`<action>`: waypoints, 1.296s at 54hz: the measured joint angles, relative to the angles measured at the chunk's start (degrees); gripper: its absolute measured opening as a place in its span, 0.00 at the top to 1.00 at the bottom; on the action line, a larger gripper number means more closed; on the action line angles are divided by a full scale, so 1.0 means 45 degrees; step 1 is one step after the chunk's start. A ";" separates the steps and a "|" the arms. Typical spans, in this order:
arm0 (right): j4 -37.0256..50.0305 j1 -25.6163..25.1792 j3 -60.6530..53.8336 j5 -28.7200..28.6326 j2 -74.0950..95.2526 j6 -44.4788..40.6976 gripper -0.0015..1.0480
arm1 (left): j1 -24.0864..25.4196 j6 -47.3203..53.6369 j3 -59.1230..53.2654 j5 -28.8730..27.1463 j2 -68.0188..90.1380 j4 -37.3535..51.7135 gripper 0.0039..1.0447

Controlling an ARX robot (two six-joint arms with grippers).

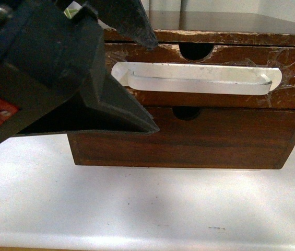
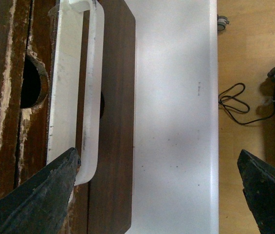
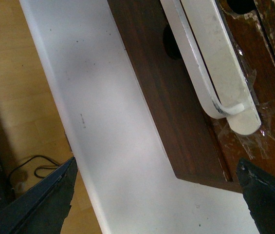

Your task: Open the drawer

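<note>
Drawer [image 1: 241,55], upper of two in a wooden chest [image 1: 215,23] on the white surface [image 1: 137,209], sits above a plain lower drawer [image 1: 189,141]. The left pincer [image 1: 153,84] is spread wide, still short of the white handle's [image 1: 199,78] end. The right pincer [image 3: 155,168] gapes empty nearby.

The right tool [image 3: 156,165], jaws wide apart, hovers near the drawer's [image 3: 266,83] taped white handle [image 3: 210,58].
</note>
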 joint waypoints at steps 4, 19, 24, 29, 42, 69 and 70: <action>0.0321 0.0151 0.0078 -0.0141 0.0408 0.0053 0.09 | 0.0024 -0.0053 0.0185 -0.0117 0.0306 0.0083 0.06; 0.0899 0.0457 0.0549 -0.0282 0.1559 0.0335 0.09 | 0.0291 -0.0228 0.0699 -0.0471 0.1438 0.0219 0.06; 0.0986 0.0549 0.0743 -0.0287 0.1836 0.0389 0.09 | 0.0461 -0.0223 0.0865 -0.0549 0.1700 0.0204 0.06; 0.1098 0.0597 0.0826 -0.0321 0.1967 0.0447 0.09 | 0.0602 -0.0223 0.0962 -0.0636 0.1889 0.0209 0.06; 0.1205 0.0656 0.0826 -0.0486 0.2079 0.0520 0.09 | 0.0763 -0.0039 0.1010 -0.0651 0.2181 0.0194 0.06; 0.1583 0.0738 0.1059 -0.0515 0.2710 0.0631 0.09 | 0.0947 0.0355 0.1088 -0.0034 0.2220 -0.0544 0.06; 0.1608 0.0758 0.1064 -0.0515 0.2730 0.0641 0.09 | 0.0947 0.0359 0.1083 -0.0024 0.2220 -0.0568 0.06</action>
